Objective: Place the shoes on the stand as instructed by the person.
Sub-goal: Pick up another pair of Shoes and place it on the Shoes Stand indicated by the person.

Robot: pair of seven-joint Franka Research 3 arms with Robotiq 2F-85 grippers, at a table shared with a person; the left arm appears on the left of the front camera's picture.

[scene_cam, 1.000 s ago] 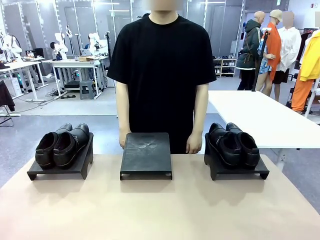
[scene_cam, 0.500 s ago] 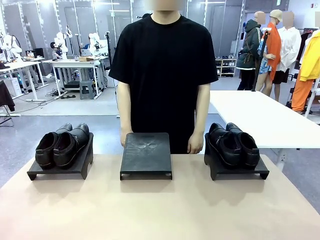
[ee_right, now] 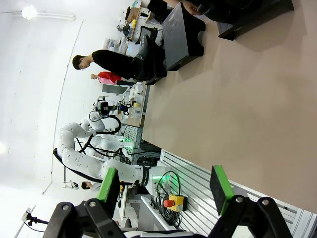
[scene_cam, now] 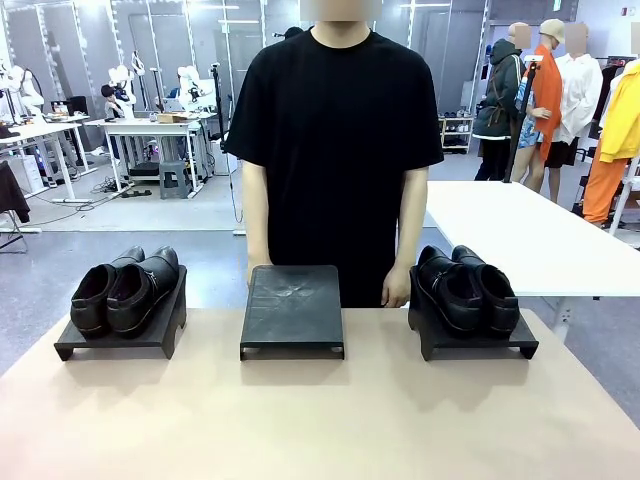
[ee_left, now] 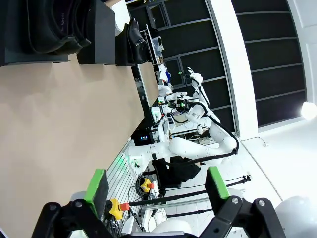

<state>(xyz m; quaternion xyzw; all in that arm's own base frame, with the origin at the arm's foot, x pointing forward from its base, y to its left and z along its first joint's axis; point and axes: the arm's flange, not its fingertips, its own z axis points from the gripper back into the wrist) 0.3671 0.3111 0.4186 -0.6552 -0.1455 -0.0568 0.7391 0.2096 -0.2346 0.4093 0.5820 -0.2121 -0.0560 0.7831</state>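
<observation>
Standing behind table point(scene_cam: 320, 420), person point(scene_cam: 335, 150) faces three black stands. Left pair of shoes point(scene_cam: 125, 290) on left stand point(scene_cam: 120, 335), right pair point(scene_cam: 468, 288) on right stand point(scene_cam: 480, 345); middle stand point(scene_cam: 292, 310) bare. Wrist views add grippers: left gripper point(ee_left: 157, 191) and right gripper point(ee_right: 166, 190) both spread wide, holding nothing, shoes far ahead of fingers.

A pale tan tabletop point(scene_cam: 320, 420) fills the foreground, with a grey smooth floor point(scene_cam: 180, 250) stretching away behind it. To the right stands a long white table point(scene_cam: 520, 235), bare on top. At the far left are white workbenches point(scene_cam: 150, 130) with a small stool point(scene_cam: 173, 178) beneath and cables trailing on the floor. The back of the room is lined with tall glass partitions in pale frames point(scene_cam: 230, 40), lit evenly from overhead. A low shelving unit point(scene_cam: 450, 132) sits against the rear wall, and dressed mannequins stand at the far right.
</observation>
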